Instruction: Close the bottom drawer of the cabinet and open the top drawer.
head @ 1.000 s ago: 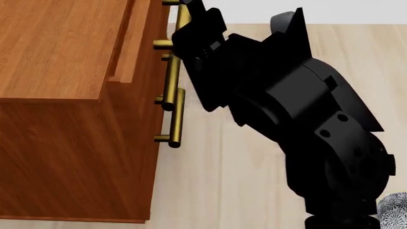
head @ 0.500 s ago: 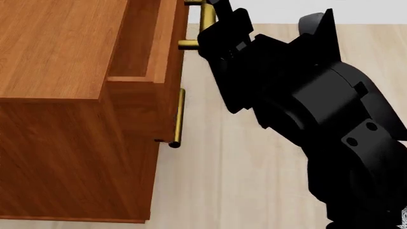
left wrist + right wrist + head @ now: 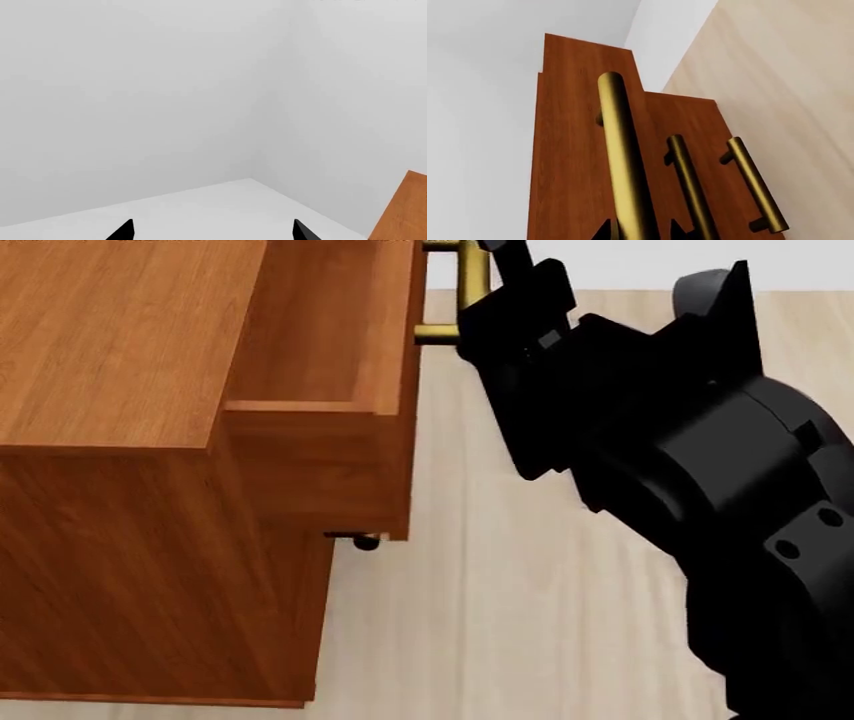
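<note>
Top drawer (image 3: pixel 340 350) of the cabinet (image 3: pixel 120 540) now stands well out from the front, further than a second ago, when it was already well open. The right tool (image 3: pixel 639 231) is pinching the drawer's brass handle (image 3: pixel 624 165), its tips on either side of the bar. Beyond that bar, the two lower handles sit level with each other, so the bottom drawer (image 3: pixel 740 170) looks closed. The left tool (image 3: pixel 210 232) is spread, holding nothing, facing a bare wall. Opening seems nearly complete.
</note>
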{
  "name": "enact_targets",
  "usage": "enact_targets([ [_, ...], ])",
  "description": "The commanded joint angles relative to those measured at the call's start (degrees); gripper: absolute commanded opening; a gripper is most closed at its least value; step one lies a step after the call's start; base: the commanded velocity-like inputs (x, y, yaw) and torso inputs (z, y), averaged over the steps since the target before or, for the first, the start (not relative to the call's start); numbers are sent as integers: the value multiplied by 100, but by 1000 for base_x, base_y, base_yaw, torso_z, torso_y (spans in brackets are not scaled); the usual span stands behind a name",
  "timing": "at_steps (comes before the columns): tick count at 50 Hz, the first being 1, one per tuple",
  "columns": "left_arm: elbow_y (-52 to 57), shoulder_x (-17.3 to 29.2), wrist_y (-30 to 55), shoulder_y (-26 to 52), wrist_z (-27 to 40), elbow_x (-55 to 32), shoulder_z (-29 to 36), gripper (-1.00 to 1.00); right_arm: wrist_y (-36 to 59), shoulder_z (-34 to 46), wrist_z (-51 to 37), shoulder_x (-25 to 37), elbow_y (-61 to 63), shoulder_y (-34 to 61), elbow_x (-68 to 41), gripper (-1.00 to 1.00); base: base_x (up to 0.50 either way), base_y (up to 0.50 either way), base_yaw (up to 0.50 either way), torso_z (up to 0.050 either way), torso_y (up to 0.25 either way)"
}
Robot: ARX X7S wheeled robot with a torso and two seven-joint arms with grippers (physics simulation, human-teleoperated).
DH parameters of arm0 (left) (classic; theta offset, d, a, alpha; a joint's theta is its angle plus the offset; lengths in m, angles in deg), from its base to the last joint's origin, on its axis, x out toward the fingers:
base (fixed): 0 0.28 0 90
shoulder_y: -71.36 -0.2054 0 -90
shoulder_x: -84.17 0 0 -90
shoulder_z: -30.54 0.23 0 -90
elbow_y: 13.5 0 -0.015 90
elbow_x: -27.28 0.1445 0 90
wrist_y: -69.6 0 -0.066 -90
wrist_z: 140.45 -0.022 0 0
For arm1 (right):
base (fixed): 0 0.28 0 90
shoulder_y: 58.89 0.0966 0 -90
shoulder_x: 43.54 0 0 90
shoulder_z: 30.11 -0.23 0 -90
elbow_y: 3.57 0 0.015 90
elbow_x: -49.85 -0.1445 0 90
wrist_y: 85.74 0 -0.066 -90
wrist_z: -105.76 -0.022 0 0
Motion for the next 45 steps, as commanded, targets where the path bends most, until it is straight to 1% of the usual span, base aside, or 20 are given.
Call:
enact_targets([
  [1, -1, 15, -11, -5, 15, -2, 10, 100, -151, -368, 427, 215, 80, 196, 195, -100, 0, 0, 0, 0, 0],
  [18, -1, 33, -13, -8, 44, -13, 23, 100, -239, -404, 404, 216, 181, 154, 148, -100, 2, 0, 0, 1, 4],
  [19, -19, 27, -44, -19, 30, -2, 30, 100, -235, -401, 409, 208, 178, 161, 135, 100, 0, 0, 0, 10, 0],
  [38, 18, 53, 9, -2, 90, -59, 20, 100, -349, -367, 463, 275, 90, 112, 311, 100, 0, 0, 0, 0, 0],
  [42, -30, 42, -55, -20, 66, -39, 26, 100, -443, -379, 429, 320, 155, 99, 450, 100, 0, 0, 0, 0, 0],
  [45, -27, 48, -54, -24, 68, -40, 31, 100, -588, -355, 346, 416, 382, 110, 817, 100, 0, 0, 0, 0, 0],
])
